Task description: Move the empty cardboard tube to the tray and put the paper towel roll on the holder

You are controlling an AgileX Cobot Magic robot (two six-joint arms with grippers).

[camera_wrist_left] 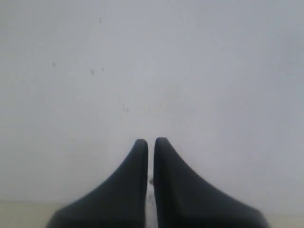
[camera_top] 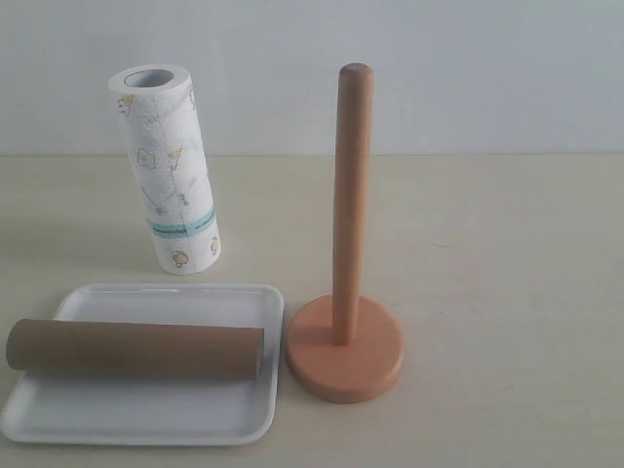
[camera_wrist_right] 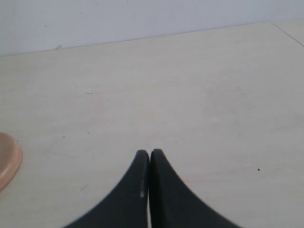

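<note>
in the lower left of the ext. view the empty cardboard tube (camera_top: 136,351) lies on its side across the tray (camera_top: 146,419), so that half of the task looks done. its left end reaches the tray's left rim or a bit past it, can't tell which. the paper towel roll (camera_top: 171,175) stands on end in the upper left, behind the tray and apart from it, its top leaning toward the upper left (maybe just the lens). the holder (camera_top: 348,244) stands centre frame w/ a bare pole, its base just beside the tray's right edge.

risks, as i judge them:
- the roll is tall and leaning, so a sideways nudge on approach could tip it onto the tray or the tube.
- the roll's core must line up w/ the thin pole top; if it's off-centre it jams or drags the holder over.
- the tube is round and loose, so a bump to the tray could roll it off.
- the holder base sits so near the tray that a shove moves both.

views: only the ext. view shows all four task things, and no arm is in it. the left wrist view shows the left gripper (camera_wrist_left: 150,142) w/ tips together, holding nothing, facing a plain white wall (camera_wrist_left: 190,71). the right wrist view shows the right gripper (camera_wrist_right: 149,154) also pressed together and empty, over the bare table (camera_wrist_right: 190,95), w/ a sliver of the holder's base (camera_wrist_right: 7,161) at the frame edge.
</note>
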